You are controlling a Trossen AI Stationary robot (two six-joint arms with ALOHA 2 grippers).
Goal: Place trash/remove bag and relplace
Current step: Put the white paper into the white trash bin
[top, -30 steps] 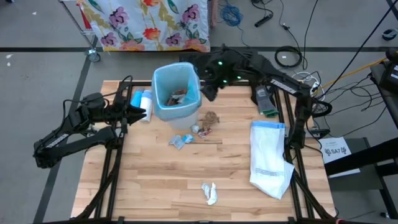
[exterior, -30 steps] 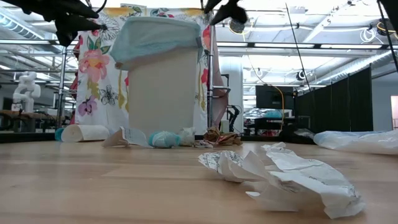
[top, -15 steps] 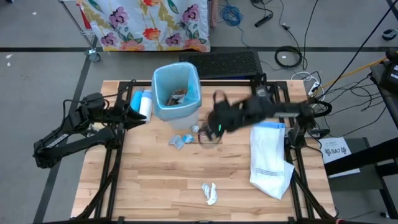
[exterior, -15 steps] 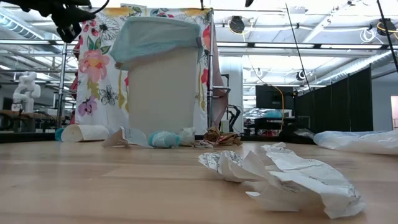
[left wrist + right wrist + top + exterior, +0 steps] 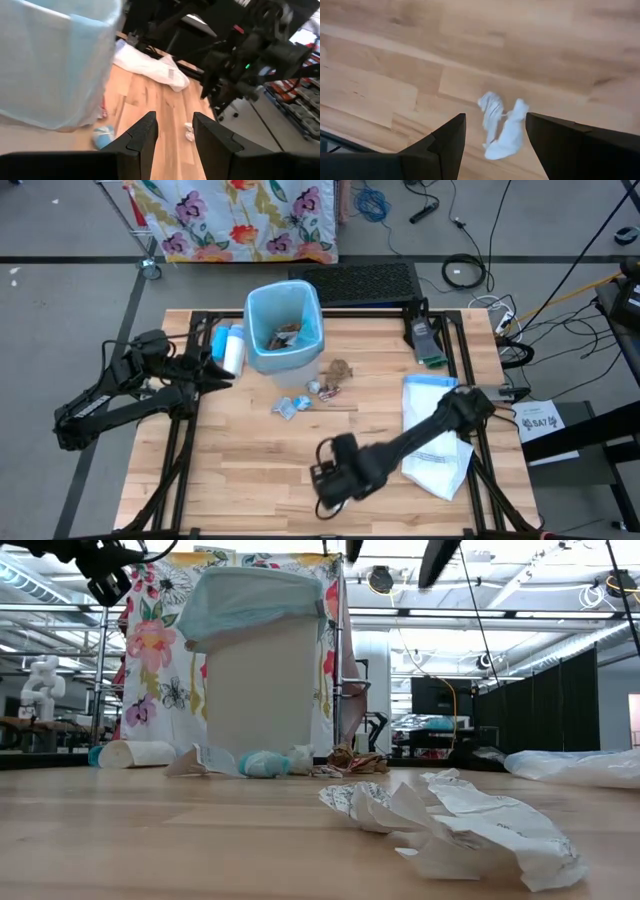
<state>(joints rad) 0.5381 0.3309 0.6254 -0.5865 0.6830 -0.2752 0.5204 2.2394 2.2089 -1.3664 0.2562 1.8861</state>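
The right claw (image 5: 492,137) is part open above a white scrap (image 5: 501,125). The left claw (image 5: 172,131) is open and empty beside the bin (image 5: 284,328).

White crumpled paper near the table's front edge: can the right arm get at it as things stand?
Probably yes. The right tool hangs open above the white crumpled paper, which lies alone on bare wooden table, with nothing between its fingers and the scrap.

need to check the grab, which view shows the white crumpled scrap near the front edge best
The right wrist view: the white scrap lies unobstructed between the open right gripper fingers. The low view shows it side-on. The high view hides it under the arm; the left wrist view shows a speck.
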